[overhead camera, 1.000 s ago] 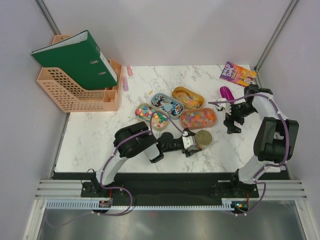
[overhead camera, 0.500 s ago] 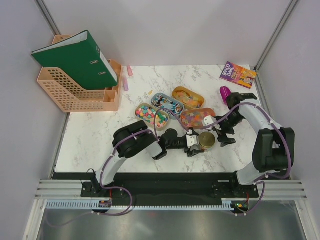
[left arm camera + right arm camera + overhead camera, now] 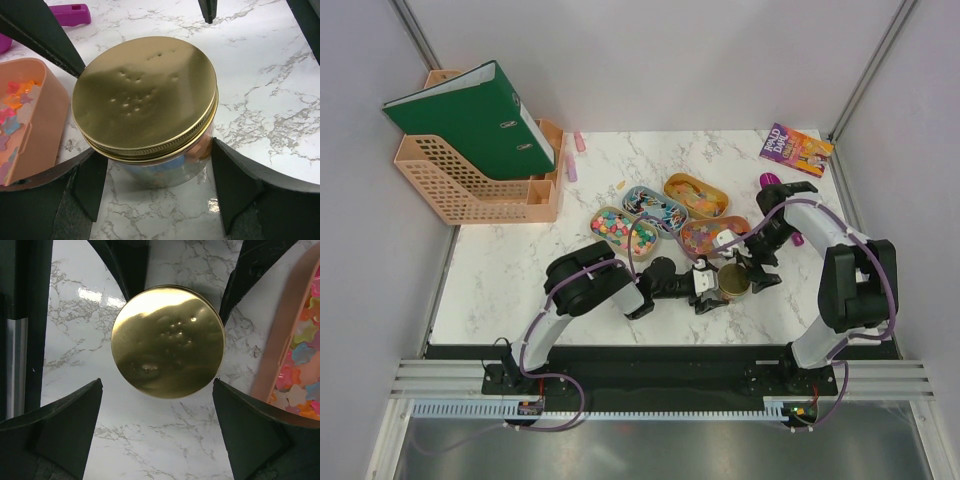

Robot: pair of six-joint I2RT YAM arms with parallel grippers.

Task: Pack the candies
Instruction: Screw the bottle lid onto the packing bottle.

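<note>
Candies (image 3: 625,232) sit loose in four oval trays (image 3: 667,186) bunched mid-table, and a bit of pink and blue shows through the glass of a jar too, so some look to be in there. Going big to small: the white marble table (image 3: 510,280) holds everything, with a peach file rack (image 3: 470,190) in the far left corner and a green binder (image 3: 470,112) leaning in it. Both arms reach toward the same spot just in front of the trays. A colourful book (image 3: 797,148) lies in the far right corner. The trays sit packed close together. The one nearest the jar is full of pink and orange star-ish sweets, and the others hold multicolour bits, blue-wrapped pieces and orange-yellow gummies. The jar (image 3: 165,172) stands upright just beside that nearest tray, with its slightly dented gold lid (image 3: 145,92) on. The left gripper (image 3: 159,160) comes in sideways and is pinching the jar, one finger on each side of the glass, low down. The right gripper (image 3: 157,382) hangs over the lid pointing down, fingers open at the lid's edge but not yet around it; whether they touch it is hard to call. A purple scoop (image 3: 771,184) lies by the right arm, partly hidden by it, and a couple of small pink things (image 3: 571,168) lie near the rack.
</note>
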